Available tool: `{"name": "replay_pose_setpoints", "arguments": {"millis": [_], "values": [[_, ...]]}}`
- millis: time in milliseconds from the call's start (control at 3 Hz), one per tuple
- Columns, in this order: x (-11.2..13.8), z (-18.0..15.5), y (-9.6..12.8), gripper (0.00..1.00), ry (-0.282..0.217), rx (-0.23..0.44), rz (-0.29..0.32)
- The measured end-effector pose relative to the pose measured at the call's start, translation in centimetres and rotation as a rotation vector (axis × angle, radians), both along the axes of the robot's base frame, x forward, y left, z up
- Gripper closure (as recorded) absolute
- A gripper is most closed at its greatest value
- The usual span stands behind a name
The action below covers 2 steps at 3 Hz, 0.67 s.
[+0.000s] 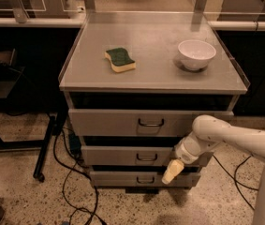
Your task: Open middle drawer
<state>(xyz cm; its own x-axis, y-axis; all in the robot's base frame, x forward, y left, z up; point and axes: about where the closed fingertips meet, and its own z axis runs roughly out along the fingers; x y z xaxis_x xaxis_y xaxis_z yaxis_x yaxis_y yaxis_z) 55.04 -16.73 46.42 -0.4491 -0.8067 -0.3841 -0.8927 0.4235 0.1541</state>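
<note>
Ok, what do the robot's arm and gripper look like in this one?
The arm is smooth off-white, made of rounded tubular segments with a bulbous joint; small dark dots but no cables show. Its gripper, a pale cream tip, sits low at the right end of the grey metal middle drawer.
</note>
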Motion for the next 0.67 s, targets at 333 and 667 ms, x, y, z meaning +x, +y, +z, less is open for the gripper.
{"name": "replay_pose_setpoints", "arguments": {"millis": [333,667], "values": [[0.77,0.56,0.03,0.00,-0.023,0.008,-0.019],[0.34,0.88,0.13,0.00,-0.032,0.020,-0.017]]}}
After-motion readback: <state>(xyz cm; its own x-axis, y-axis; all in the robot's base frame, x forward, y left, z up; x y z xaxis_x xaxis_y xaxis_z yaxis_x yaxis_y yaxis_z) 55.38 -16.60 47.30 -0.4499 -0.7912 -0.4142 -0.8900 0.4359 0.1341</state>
